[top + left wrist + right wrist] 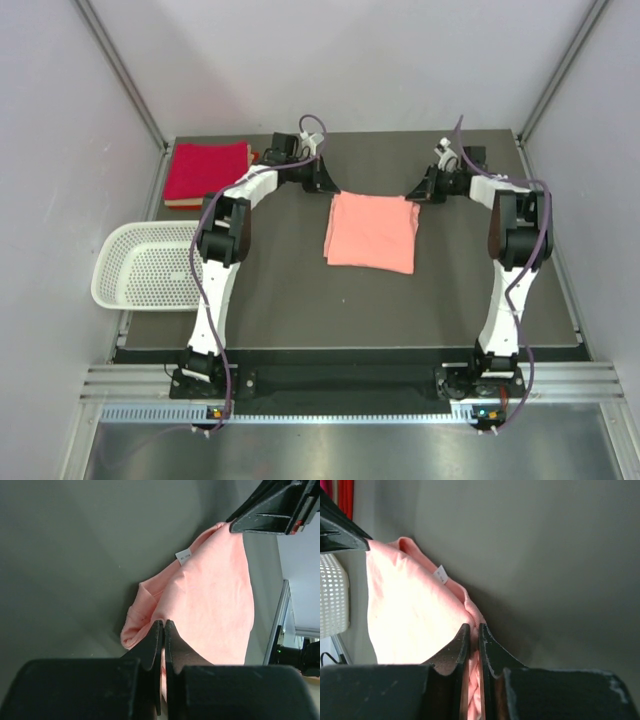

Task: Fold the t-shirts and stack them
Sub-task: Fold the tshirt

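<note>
A salmon-pink t-shirt (372, 232) lies folded into a rough square in the middle of the dark table. My left gripper (328, 187) is shut on its far left corner; the left wrist view shows the shirt (215, 590), its small white tag (183, 555) and the pinched cloth at the gripper (163, 624). My right gripper (412, 192) is shut on its far right corner; the right wrist view shows the shirt (410, 615), the tag (440, 574) and cloth bunched in the gripper (474, 627). A crimson folded t-shirt stack (206, 172) lies at the far left corner.
A white perforated plastic basket (145, 266) hangs over the table's left edge beside the left arm. White enclosure walls and metal frame posts close in the table at the back and sides.
</note>
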{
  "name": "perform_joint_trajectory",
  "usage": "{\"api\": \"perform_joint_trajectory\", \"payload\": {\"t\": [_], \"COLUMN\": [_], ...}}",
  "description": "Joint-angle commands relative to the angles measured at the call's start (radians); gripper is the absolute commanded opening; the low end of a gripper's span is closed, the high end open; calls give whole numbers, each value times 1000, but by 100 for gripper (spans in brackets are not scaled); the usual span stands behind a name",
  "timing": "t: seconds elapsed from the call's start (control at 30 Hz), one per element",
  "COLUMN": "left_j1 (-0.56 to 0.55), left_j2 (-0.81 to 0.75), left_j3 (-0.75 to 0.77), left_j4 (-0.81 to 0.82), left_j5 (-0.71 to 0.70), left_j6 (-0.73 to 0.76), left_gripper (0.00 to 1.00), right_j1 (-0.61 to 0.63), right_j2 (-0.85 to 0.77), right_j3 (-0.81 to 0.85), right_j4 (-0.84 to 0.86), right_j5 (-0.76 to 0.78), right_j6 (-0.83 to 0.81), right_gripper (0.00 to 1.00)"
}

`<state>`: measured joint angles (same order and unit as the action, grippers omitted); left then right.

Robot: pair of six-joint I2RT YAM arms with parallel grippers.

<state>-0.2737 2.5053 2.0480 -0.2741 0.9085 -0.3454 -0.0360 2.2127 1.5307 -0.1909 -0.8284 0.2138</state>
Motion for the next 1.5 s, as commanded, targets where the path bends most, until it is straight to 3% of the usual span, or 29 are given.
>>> {"api": "perform_joint_trajectory", "payload": {"t": [0.0, 0.17, 0.3, 0.43, 0.47, 0.53, 0.87, 1.03, 1.13, 1.27, 1.47], "left_j1": [2, 1, 1, 2, 1, 1, 2, 2, 2, 2, 1], "left_j2": [-62, -72, -85, -66, -63, -54, -16, -3, 1, 1, -42], "left_j3": [28, 11, -11, -3, -2, -2, 26, 29, 32, 34, 26], "left_j4": [76, 99, 130, 128, 130, 130, 128, 128, 128, 130, 147], "left_j5": [30, 38, 30, 32, 32, 33, 35, 33, 33, 33, 36], "left_j6": [-24, -52, -72, -79, -79, -81, -87, -84, -84, -89, -112], "left_gripper": [0, 0, 0, 0, 0, 0, 0, 0, 0, 0, 0], "right_j1": [-4, -4, -4, -2, -2, -2, -2, -2, -2, -2, -2], "right_j2": [-133, -174, -182, -153, -150, -145, -84, -51, -47, -62, -168], "right_j3": [-27, -56, -76, -67, -67, -73, -21, -10, -7, -18, -99], "right_j4": [82, 85, 110, 103, 105, 108, 64, 64, 68, 73, 77], "right_j5": [27, 37, 43, 40, 40, 49, 71, 72, 69, 77, 110], "right_j6": [18, 33, 47, 48, 44, 41, 12, 4, 6, 4, 33], "right_gripper": [2, 7, 26, 25, 18, 15, 33, 34, 29, 5, 0]}}
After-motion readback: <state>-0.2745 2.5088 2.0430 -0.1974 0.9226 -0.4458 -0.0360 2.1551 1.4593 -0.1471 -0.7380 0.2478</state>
